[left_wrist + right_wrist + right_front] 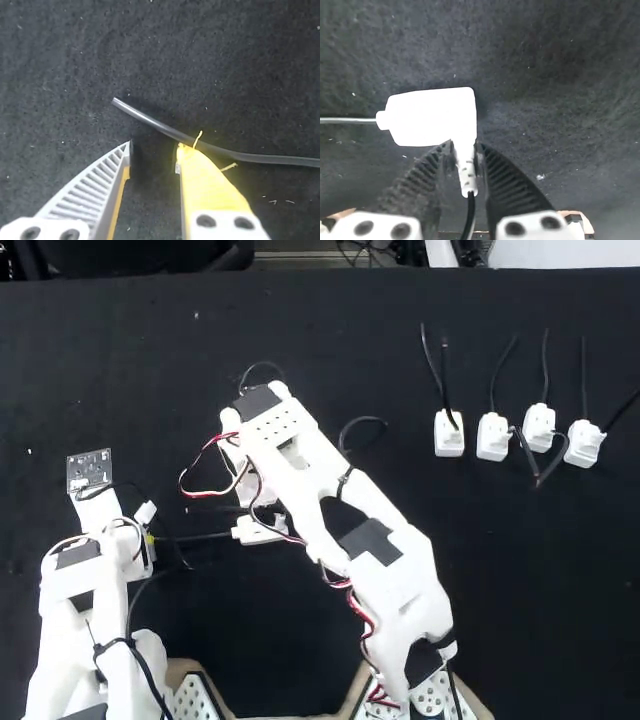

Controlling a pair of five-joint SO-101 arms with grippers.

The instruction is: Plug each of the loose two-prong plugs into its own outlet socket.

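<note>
While 4 sockets line the high view, right jaws pinch a white plug (left jaws spread).

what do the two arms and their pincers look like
Both are white plastic shells with black patches. The right arm carries looped red, white and black wires; the left arm has black cables. The left pincer has a pale ribbed finger and a yellow finger; the right pincer has black ribbed fingers on a white base with screw holes.
</note>
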